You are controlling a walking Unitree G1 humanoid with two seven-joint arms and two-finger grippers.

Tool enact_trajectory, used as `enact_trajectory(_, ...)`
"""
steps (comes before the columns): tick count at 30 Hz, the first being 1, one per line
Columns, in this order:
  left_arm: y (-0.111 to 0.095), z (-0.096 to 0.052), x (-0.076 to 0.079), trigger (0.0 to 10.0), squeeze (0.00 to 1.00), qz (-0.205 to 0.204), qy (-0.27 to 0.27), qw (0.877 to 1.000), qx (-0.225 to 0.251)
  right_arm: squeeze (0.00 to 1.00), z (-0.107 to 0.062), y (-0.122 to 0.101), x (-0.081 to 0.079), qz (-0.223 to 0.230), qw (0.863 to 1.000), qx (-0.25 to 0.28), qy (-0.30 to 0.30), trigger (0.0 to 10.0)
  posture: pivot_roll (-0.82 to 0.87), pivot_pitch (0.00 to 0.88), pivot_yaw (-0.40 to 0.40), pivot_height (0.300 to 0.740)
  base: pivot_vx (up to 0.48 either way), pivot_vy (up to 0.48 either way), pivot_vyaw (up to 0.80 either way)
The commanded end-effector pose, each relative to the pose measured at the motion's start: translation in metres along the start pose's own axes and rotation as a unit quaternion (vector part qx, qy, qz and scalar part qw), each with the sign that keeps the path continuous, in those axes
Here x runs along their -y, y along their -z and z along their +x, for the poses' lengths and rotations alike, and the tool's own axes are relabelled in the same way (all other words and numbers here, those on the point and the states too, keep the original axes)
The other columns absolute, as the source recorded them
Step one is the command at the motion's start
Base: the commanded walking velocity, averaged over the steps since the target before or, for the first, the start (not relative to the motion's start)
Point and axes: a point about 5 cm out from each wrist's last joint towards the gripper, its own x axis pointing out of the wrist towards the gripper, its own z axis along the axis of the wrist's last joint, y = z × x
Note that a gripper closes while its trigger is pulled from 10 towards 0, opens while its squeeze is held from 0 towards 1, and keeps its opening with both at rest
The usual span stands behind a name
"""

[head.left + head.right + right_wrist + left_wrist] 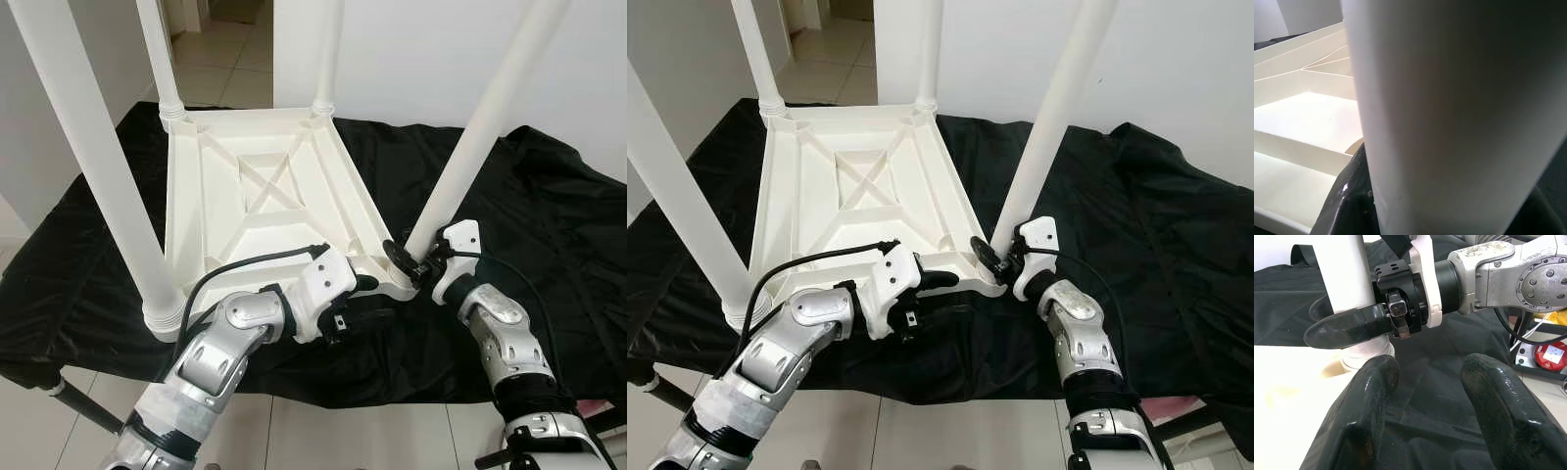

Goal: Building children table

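Black cloth [549,196] is lying beneath the upturned white plastic table [245,196]; right hand [416,259] is clasping its near white tubular leg [470,137], left hand [1425,396] is gaping empty alongside.

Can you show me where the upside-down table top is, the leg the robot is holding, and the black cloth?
table top [265,196]: left eye view, on its ribbed underside.
leg [460,166]: left eye view, midway up the white tube that the right hand [409,262] grips.
black cloth [549,225]: left eye view, bare part at right.
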Motion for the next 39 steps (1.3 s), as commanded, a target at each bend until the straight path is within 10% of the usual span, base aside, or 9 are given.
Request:
enact_trajectory(1,0.001,-0.001,-0.002,10.0,0.00,0.001,-0.015,1.000,-0.006,0.00,-0.001,0.009,-0.003,0.000,1.000,-0.023,-0.014,0.0,0.00,0.000,-0.065,0.740,0.000,0.000,0.00)
enact_trajectory(5,0.002,-0.001,-0.002,10.0,0.00,-0.001,-0.015,1.000,-0.006,0.00,-0.003,0.011,-0.002,0.004,1.000,-0.023,-0.018,0.0,0.00,0.000,-0.063,0.740,0.000,0.000,0.00)
enact_trajectory(6,0.002,-0.001,-0.001,10.0,0.00,-0.001,-0.014,1.000,-0.005,0.00,-0.003,0.012,-0.001,0.007,1.000,-0.023,-0.017,10.0,-0.01,0.000,-0.061,0.740,0.000,0.000,0.00)
enact_trajectory(20,0.002,0.000,-0.002,10.0,0.00,0.000,-0.013,1.000,-0.005,0.00,-0.005,0.017,0.004,0.034,0.996,-0.027,0.076,10.0,-0.02,0.000,-0.064,0.740,0.000,0.000,0.00)
enact_trajectory(27,0.003,0.001,-0.001,10.0,0.00,-0.003,-0.014,1.000,-0.005,0.00,-0.009,0.019,-0.003,0.055,0.971,-0.035,0.229,10.0,-0.03,0.000,-0.067,0.740,0.000,0.000,0.00)
enact_trajectory(39,0.002,0.003,0.000,10.0,0.00,-0.005,-0.012,1.000,-0.002,0.00,0.007,0.023,-0.061,0.097,0.941,-0.044,0.322,10.0,-0.02,0.000,-0.069,0.740,0.000,0.000,0.00)
